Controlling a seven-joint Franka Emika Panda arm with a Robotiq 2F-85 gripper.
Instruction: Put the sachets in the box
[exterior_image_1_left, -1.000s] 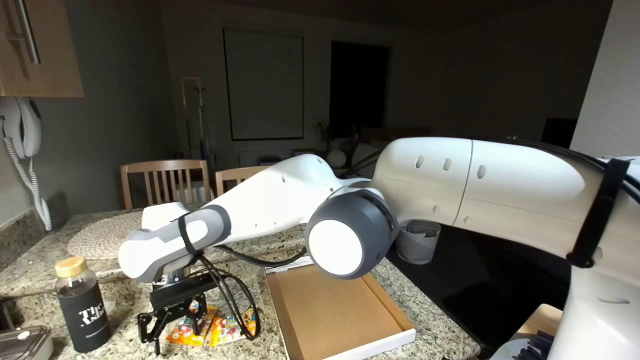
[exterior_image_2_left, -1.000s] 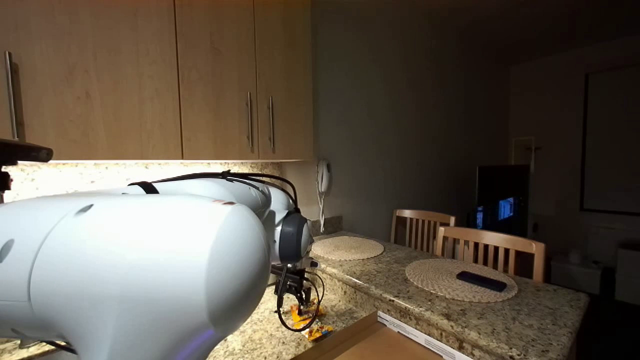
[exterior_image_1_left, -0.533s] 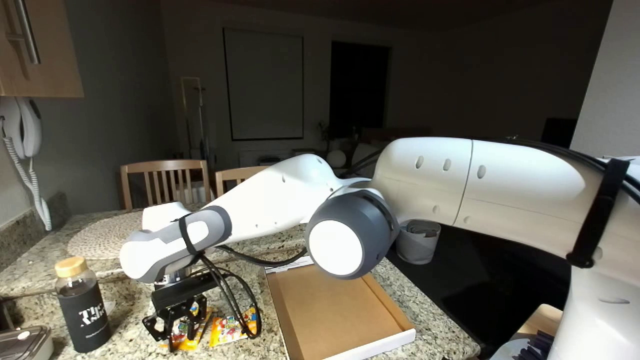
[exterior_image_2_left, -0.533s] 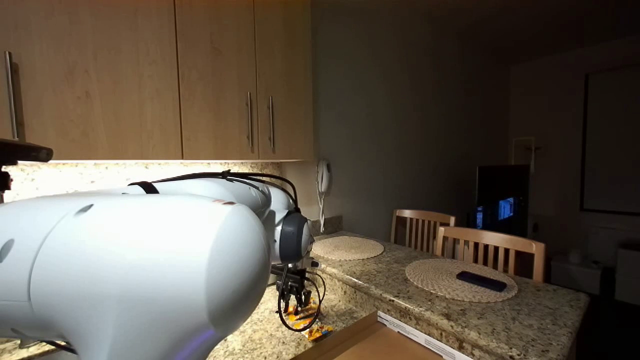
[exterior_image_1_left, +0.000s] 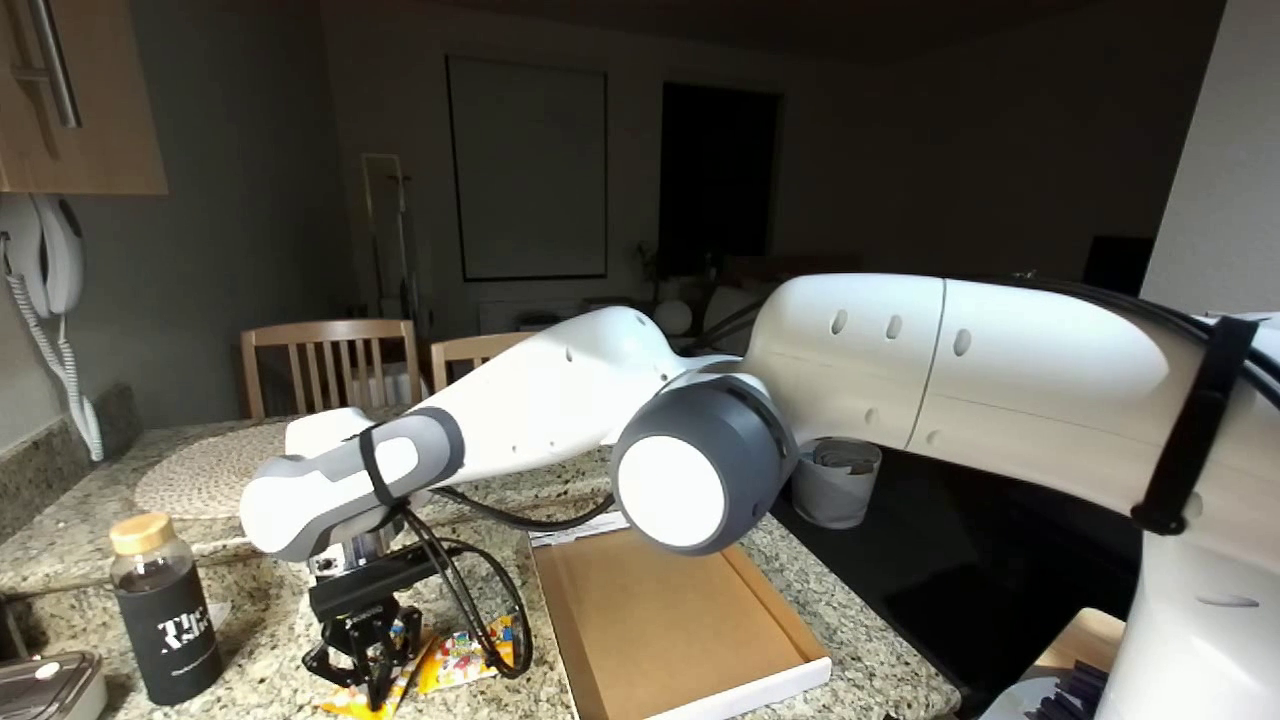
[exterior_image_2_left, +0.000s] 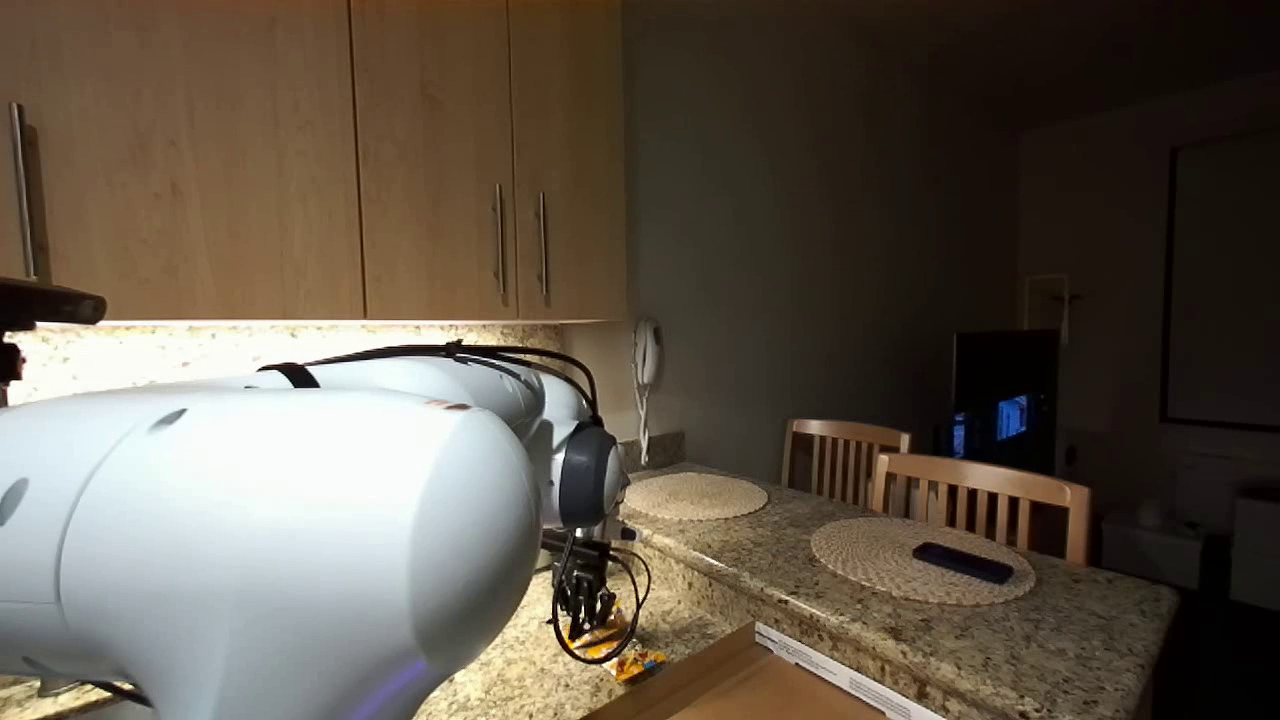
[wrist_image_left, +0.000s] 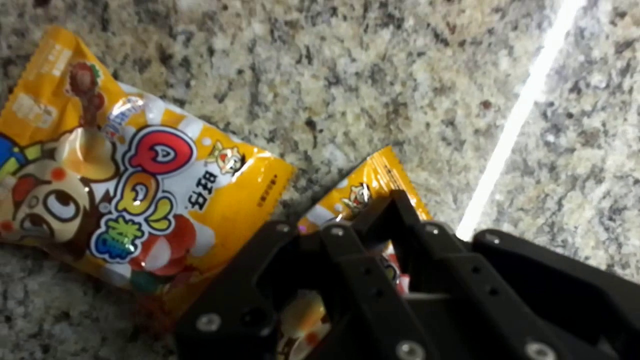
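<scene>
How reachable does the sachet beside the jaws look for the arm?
Probably yes: that sachet lies mostly uncovered on the counter, though the arm would likely first have to open its jaws, shut over the other sachet.

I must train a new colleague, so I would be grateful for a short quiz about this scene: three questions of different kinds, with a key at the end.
1. True or false: the gripper stands wide open.
2. Choose one: the sachet nearer the box lies a) inside it; b) beside it; c) on a placemat.
3. How many sachets show in the wrist view?

Key:
1. False; its jaws are shut.
2. b
3. Two; one sachet is partly hidden by the gripper.
</scene>
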